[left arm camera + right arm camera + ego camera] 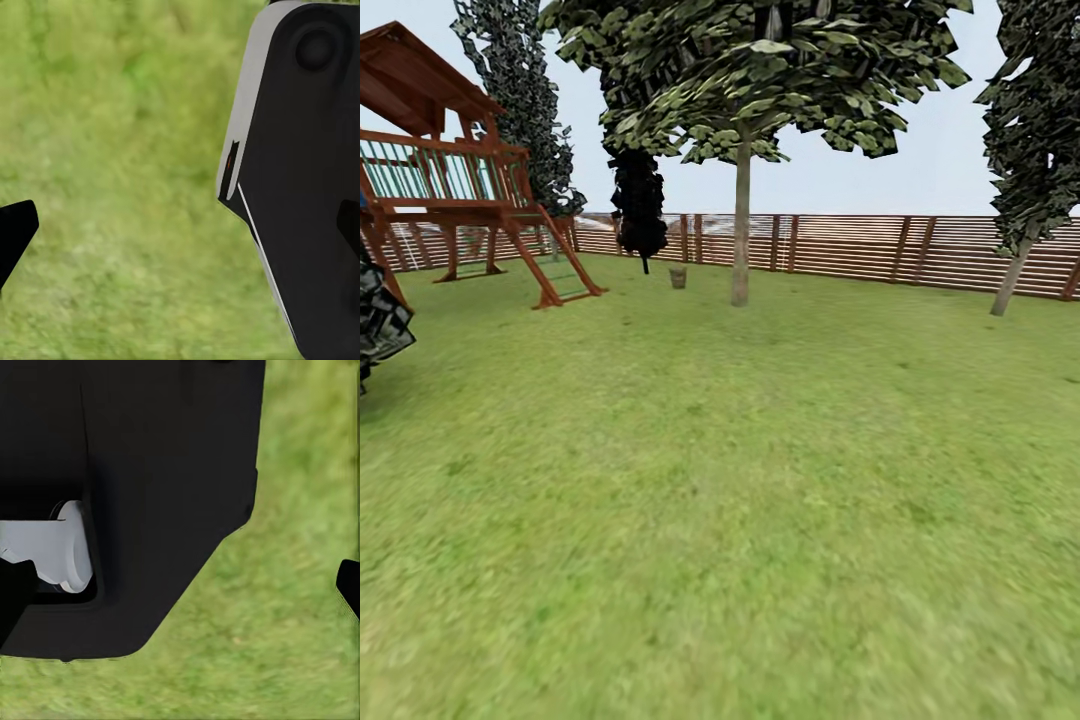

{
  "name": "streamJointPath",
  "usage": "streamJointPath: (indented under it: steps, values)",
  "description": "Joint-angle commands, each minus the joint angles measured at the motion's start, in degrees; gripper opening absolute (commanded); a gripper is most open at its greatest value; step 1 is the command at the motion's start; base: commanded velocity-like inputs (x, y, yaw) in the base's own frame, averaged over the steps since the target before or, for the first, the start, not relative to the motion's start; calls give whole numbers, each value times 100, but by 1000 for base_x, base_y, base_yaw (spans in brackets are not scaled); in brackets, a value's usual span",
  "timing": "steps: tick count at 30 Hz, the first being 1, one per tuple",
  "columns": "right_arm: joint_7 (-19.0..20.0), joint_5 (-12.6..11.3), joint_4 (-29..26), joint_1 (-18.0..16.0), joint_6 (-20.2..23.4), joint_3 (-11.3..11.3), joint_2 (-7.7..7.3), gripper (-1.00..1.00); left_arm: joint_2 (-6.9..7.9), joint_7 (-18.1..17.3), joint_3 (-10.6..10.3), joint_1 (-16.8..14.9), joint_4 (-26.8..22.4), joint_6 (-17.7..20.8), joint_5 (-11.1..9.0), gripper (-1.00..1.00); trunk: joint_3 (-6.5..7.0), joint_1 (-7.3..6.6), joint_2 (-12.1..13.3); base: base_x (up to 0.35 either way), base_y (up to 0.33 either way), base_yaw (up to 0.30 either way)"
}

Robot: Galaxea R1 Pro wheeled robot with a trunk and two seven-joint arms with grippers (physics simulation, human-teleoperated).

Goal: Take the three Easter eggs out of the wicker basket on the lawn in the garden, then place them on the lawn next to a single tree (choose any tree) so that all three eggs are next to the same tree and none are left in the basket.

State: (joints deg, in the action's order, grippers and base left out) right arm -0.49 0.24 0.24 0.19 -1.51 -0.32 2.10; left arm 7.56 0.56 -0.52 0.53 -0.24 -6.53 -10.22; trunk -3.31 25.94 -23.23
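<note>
Head view: open lawn [720, 520] runs from the robot to a brown slatted fence [880, 250] along the far edge. No wicker basket or Easter egg is identifiable. A small tan-grey object [678, 277] stands on the grass near the fence, just left of the central trunk; too small and blurred to name, though it may be the basket.

A thin-trunked leafy tree [741, 220] stands straight ahead at the far side of the lawn. A second trunk [1010, 275] leans near the far right corner. A wooden play tower [450, 170] occupies the far left corner, with dark cypress-like trees [638, 205] behind and beside it.

Left wrist view: one dark fingertip [15, 232] over grass, beside black-and-grey robot bodywork [300, 187]. Right wrist view: a dark fingertip [349, 585] at the frame margin, robot bodywork [150, 495] alongside. Opening of either claw cannot be determined; nothing is seen held.

Judgement: the governing relation is bearing. If the small object is the basket, it lies far ahead, slightly left of centre, well beyond either arm. Driving precedes any reach.
</note>
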Motion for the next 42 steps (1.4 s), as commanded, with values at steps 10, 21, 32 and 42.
streamJointPath:
  steps: [10, 21, 32, 42]
  values:
    - [-5, 2, 3, -2, -16, -4, 3, 100, 0, 6, -9, 0, -2, -15, -33, 100, -8, 7, -9, 337, 0, 0]
    - [-5, 2, 3, -2, -16, -4, 1, 100, 0, 6, -9, 0, -2, -15, -33, 100, -8, 7, -9, 337, 0, 0]
    - [-5, 2, 3, -2, -16, -4, 1, 100, 0, 6, -9, 0, -2, -15, -33, 100, -8, 7, -9, 337, 0, 0]
    - [-5, 2, 3, -2, -16, -4, 1, 100, 0, 6, -9, 0, -5, -15, -30, 100, -8, 7, -9, 337, 0, 0]
